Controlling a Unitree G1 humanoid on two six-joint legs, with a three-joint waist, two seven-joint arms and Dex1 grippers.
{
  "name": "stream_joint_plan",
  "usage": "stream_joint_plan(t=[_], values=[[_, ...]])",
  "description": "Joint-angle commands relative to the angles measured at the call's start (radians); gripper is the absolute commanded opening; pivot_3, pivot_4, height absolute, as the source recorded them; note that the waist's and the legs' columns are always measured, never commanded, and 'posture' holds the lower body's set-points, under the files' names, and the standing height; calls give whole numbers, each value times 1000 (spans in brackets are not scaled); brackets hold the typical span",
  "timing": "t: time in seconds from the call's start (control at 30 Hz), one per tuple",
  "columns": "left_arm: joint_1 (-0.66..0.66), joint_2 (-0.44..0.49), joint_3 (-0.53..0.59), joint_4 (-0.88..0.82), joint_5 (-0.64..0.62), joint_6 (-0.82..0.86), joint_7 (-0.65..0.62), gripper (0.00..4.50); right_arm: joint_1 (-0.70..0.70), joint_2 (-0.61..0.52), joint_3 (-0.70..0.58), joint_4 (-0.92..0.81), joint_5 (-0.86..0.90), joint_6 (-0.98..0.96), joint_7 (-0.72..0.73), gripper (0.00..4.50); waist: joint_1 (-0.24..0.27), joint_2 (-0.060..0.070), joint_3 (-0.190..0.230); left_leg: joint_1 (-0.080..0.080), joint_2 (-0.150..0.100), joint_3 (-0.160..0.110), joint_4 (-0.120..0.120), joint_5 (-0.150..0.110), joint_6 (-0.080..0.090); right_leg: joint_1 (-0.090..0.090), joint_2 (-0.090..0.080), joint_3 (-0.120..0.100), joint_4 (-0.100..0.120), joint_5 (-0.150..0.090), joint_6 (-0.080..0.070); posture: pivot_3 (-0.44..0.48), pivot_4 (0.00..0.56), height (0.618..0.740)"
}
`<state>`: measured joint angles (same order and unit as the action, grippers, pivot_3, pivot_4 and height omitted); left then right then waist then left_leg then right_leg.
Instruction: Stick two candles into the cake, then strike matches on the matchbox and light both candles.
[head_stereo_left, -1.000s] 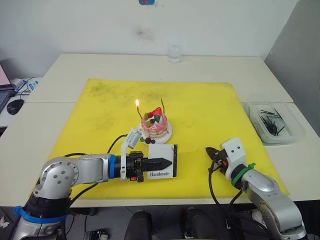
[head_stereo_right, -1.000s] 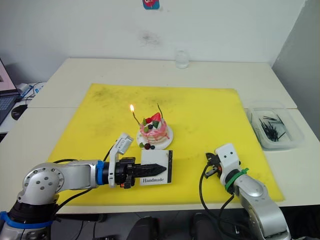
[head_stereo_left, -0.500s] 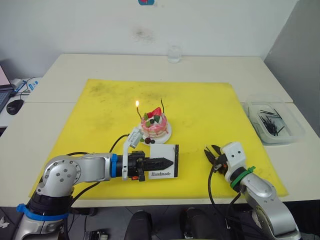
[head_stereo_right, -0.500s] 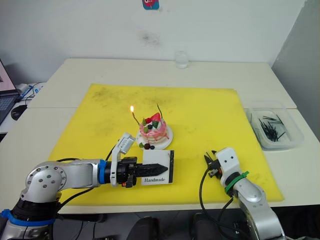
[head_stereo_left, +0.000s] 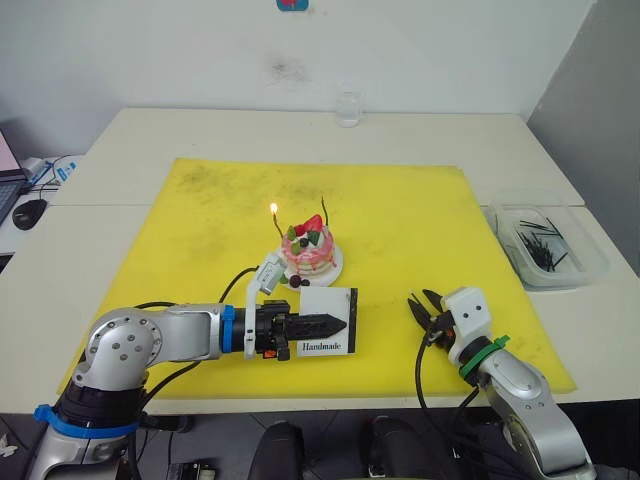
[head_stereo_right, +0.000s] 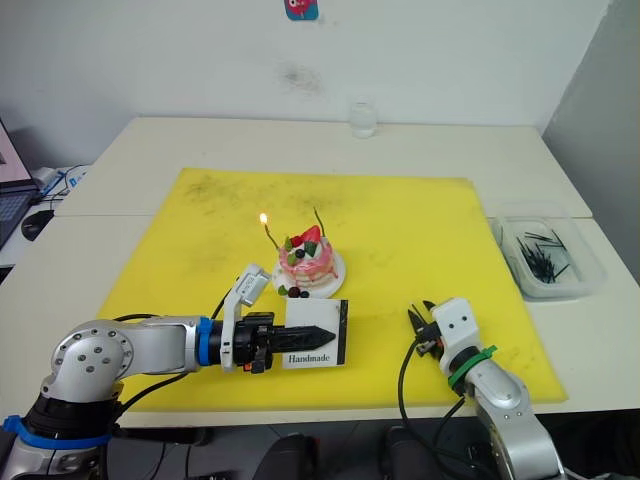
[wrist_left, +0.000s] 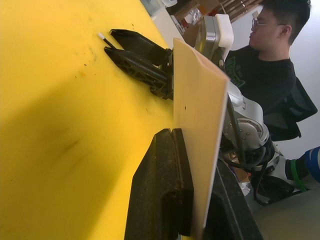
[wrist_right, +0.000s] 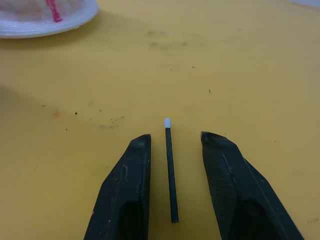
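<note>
Left gripper (head_stereo_left: 335, 324): fingers clamped on upright matchbox (head_stereo_left: 328, 322), just in front of cake (head_stereo_left: 309, 250) on yellow mat (head_stereo_left: 400, 220). Cake: two candles, left candle (head_stereo_left: 277, 222) lit, right candle (head_stereo_left: 325, 213) unlit. Right gripper (wrist_right: 172, 142): fingers parted, straddling match (wrist_right: 170, 170) lying flat on mat.

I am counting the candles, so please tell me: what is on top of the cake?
On the cake stand two candles: one lit, one unlit, beside a strawberry, dark berries and leaves. Their lower ends are hidden inside the cake.
</note>
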<state>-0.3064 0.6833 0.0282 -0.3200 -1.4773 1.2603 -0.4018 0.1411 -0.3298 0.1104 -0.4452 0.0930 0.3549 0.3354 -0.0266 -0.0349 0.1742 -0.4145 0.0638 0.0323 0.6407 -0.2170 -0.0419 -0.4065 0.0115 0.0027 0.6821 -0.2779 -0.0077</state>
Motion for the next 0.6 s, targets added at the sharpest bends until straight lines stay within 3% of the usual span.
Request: stream_joint_plan(t=[0.03, 0.13, 0.3, 0.6], values=[[0, 3, 9, -30, -18, 0, -1, 0, 8, 6, 22, 14, 0, 0, 15, 1620, 0, 0, 0, 0, 0, 0, 0, 0, 0, 0, 0, 0, 0, 0, 0, 0, 150, 740], [0, 5, 8, -30, -19, 2, -1, 0, -3, 12, 30, 21, -2, 13, 12, 1457, 0, -1, 0, 0, 0, 0, 0, 0, 0, 0, 0, 0, 0, 0, 0, 0, 150, 740], [-4, 5, 7, -26, -16, 5, -2, 0, -5, 24, 30, 22, 1, 40, 1, 70, 0, -2, -1, 1, 0, 0, 0, 0, 0, 1, 0, 0, 0, 0, 0, 0, 150, 740], [-11, 0, 1, -22, -4, 6, -8, 0, 3, 42, 15, -20, 12, 43, -1, 29, 0, -2, -1, 2, 0, 0, 0, 0, 0, 1, 0, 1, 0, 0, 0, 0, 150, 740]])
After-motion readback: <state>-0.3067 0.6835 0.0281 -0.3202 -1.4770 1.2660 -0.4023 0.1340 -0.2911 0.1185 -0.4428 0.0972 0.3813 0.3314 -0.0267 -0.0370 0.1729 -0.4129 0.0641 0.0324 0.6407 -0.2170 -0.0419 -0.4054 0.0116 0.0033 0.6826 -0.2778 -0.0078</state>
